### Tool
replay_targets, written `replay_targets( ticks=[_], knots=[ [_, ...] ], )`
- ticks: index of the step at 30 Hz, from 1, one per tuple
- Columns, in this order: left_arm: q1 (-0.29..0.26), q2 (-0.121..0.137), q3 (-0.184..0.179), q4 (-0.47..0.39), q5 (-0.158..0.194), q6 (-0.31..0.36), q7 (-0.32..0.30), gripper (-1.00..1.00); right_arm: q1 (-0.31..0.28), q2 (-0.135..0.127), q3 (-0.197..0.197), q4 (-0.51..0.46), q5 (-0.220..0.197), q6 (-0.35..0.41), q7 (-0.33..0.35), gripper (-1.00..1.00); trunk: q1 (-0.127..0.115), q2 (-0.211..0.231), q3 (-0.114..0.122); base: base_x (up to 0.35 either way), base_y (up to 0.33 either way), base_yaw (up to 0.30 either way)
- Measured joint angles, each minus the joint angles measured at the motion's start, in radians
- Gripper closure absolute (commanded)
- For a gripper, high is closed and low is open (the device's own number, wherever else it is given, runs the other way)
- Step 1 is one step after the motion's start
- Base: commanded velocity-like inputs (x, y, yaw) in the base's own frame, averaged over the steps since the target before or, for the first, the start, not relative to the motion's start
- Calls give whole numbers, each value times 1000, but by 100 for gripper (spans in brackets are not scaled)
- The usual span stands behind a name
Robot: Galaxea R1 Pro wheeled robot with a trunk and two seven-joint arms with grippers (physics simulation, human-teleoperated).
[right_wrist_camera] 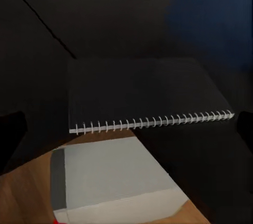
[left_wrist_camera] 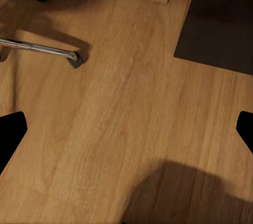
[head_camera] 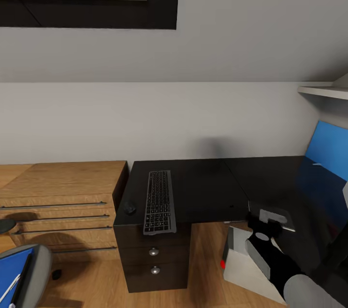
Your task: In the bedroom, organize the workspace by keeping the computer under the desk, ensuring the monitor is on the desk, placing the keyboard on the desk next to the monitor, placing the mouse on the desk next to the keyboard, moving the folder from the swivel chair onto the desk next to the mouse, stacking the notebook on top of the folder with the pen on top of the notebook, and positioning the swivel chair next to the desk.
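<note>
Right tool (head_camera: pixel 263 225) hovering spread wide, gripping nothing, over notebook (right_wrist_camera: pixel 142 97) lying at table (head_camera: pixel 203 187) near edge | computer (head_camera: pixel 246 259) standing below | left tool spread, empty, above floor (left_wrist_camera: pixel 126 129) | keyboard (head_camera: pixel 159 201), mouse (head_camera: pixel 129 208) sitting left.

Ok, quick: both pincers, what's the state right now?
Left pincer: open, empty, over the floor.
Right pincer: open, empty, above the notebook.

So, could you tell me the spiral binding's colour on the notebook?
Silver-white, on the dark grey notebook; right wrist view.
</note>
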Motion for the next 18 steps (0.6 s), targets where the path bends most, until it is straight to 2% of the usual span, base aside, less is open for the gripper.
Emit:
replay_targets(
  ticks=[2, 5, 8, 10, 13, 14, 15, 16, 18],
  knots=[
    [0, -1, 0, 1, 0, 0, 0, -100, -43, 0, -1, 82, -1, -18, 37, -100, 0, 0, 0, 0, 0, 0],
    [0, -1, 0, 25, 0, 0, 0, -100, -145, -2, -10, 221, -2, -34, 120, -100, 0, 0, 0, 0, 0, 0],
    [0, -1, 0, 38, -1, -1, 0, -100, -243, -14, -25, 298, -4, -46, 152, -100, 0, 0, 0, 0, 0, 0],
    [0, -1, 0, 40, -1, -1, 0, -100, -266, -27, -40, 315, -9, -59, 158, -100, 0, 0, 0, 0, 0, 0],
    [0, -1, 0, 43, -1, -2, 0, -100, -288, -45, -104, 334, -39, -79, 165, -100, 0, 0, 0, 0, 0, 0],
    [0, -1, 0, 44, -1, -2, 0, -100, -294, -48, -136, 339, -55, -83, 168, -100, 0, 0, 0, 0, 0, 0],
    [0, -1, 0, 45, -1, -2, 0, -100, -296, -48, -149, 341, -61, -85, 169, -100, 0, 0, 0, 0, 0, 0],
    [0, -1, 0, 45, -1, -2, 0, -100, -300, -38, -179, 343, -74, -87, 168, -100, 0, 0, 0, 0, 0, 0],
    [0, -1, 0, 46, -2, -2, 0, -100, -302, -24, -191, 340, -79, -84, 167, -100, 0, 0, 0, 0, 0, 0]
  ],
)
